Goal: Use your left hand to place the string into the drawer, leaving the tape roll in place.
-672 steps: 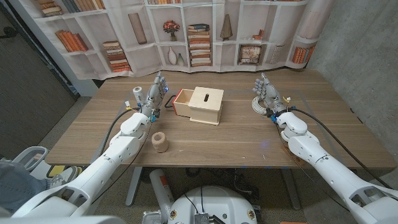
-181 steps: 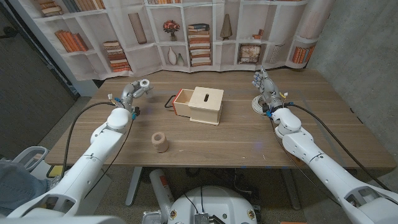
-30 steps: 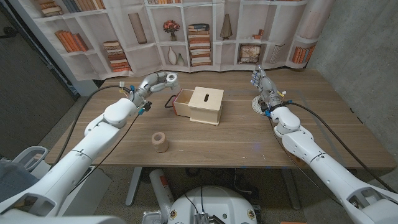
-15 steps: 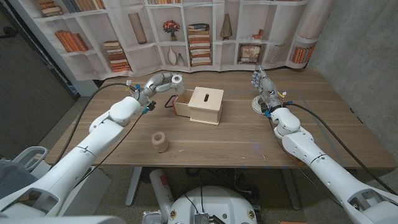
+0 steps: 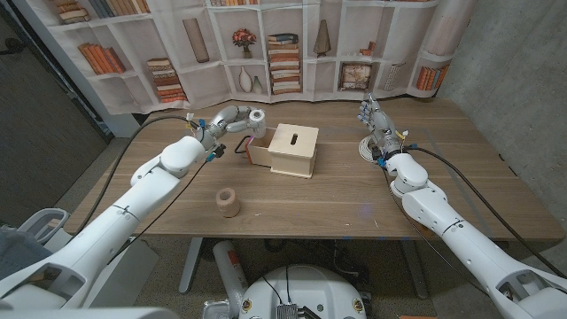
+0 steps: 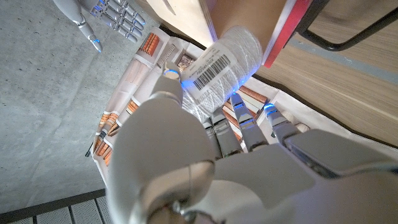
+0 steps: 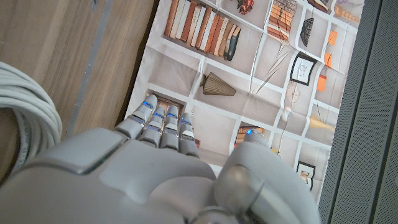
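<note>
While over drawer (image 5: 251, 146), string (image 5: 257, 117) in left hand (image 5: 232, 118).

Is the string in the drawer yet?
Not yet. The left hand holds the string above the open drawer.

Drawer (image 5: 254, 146) mouth seemingly unobstructed above

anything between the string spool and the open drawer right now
Nothing visible does. The left hand holds the white string spool right at the open drawer of the wooden box; the tape roll sits well aside.
</note>
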`<state>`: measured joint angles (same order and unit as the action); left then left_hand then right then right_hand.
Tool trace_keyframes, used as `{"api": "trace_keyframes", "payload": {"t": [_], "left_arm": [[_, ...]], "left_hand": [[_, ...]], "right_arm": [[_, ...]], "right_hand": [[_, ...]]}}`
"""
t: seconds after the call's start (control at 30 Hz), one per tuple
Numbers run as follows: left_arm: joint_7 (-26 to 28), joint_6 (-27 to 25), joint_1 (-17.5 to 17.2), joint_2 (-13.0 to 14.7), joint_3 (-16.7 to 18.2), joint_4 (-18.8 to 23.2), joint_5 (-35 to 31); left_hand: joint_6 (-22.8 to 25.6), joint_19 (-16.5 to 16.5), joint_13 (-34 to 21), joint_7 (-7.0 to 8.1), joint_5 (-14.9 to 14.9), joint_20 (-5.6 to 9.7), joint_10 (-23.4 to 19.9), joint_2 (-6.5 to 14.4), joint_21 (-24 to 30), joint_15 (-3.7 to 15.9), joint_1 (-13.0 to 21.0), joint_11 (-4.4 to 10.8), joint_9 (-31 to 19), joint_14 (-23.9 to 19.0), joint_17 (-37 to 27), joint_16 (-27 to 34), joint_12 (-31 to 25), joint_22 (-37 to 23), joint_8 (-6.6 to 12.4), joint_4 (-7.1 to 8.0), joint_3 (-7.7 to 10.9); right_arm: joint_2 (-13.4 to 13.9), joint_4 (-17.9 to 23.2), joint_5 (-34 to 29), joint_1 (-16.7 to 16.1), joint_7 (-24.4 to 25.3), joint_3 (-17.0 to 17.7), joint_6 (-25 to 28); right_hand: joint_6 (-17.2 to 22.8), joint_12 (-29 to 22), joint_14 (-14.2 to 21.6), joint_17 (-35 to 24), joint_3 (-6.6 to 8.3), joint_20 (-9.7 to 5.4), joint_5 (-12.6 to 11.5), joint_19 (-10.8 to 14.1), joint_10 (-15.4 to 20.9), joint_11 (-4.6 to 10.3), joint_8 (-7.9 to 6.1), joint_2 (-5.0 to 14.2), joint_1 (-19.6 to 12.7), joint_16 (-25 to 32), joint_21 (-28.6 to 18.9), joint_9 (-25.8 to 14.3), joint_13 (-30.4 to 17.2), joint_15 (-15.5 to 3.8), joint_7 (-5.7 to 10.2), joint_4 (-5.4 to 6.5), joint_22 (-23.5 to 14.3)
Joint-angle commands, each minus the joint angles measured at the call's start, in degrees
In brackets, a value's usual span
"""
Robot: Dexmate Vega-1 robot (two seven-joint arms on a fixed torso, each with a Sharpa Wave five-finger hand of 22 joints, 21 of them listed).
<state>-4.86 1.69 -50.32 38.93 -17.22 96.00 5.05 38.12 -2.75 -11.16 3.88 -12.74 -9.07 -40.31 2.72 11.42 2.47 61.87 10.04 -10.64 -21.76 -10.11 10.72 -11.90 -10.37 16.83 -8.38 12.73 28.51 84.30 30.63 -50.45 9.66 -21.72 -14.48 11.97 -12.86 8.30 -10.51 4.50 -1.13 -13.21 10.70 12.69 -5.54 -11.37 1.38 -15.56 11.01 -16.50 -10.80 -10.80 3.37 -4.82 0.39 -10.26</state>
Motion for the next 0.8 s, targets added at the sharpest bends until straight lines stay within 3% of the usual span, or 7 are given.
{"api": "trace_keyframes", "payload": {"t": [0.03,0.8], "left_arm": [[0.1,-1.6,0.7,0.3,-1.0,1.0,-1.1],[-2.0,-3.9,3.2,-0.7,-4.1,-0.7,-2.8]], "left_hand": [[11.2,0.6,-0.2,4.06,-0.3,-1.33,-3.3,-0.1,0.0,4.27,0.9,2.07,-0.1,0.3,-0.2,0.1,0.0,-0.1,0.52,0.33,0.88],[11.5,4.2,-0.3,4.31,-0.7,-0.8,-3.6,-0.7,-0.8,2.47,0.8,2.1,0.0,2.0,-0.4,0.1,0.5,0.0,-0.09,0.76,0.78]], "right_arm": [[0.2,0.2,0.2,0.0,-0.1,0.3,0.1],[0.4,-0.3,0.6,-0.5,-0.3,0.5,-0.1]], "right_hand": [[0.2,0.1,0.2,-0.2,0.26,0.12,-0.1,0.5,0.3,-0.03,0.05,0.2,-0.6,-0.1,0.1,-0.1,-0.1,0.13,-0.07,-0.21,-0.2],[0.3,0.1,0.2,-0.3,0.2,0.21,-0.1,0.6,0.4,-0.02,0.04,0.29,-0.5,-0.1,0.5,-0.1,-0.1,0.1,-0.09,-0.3,-0.2]]}}
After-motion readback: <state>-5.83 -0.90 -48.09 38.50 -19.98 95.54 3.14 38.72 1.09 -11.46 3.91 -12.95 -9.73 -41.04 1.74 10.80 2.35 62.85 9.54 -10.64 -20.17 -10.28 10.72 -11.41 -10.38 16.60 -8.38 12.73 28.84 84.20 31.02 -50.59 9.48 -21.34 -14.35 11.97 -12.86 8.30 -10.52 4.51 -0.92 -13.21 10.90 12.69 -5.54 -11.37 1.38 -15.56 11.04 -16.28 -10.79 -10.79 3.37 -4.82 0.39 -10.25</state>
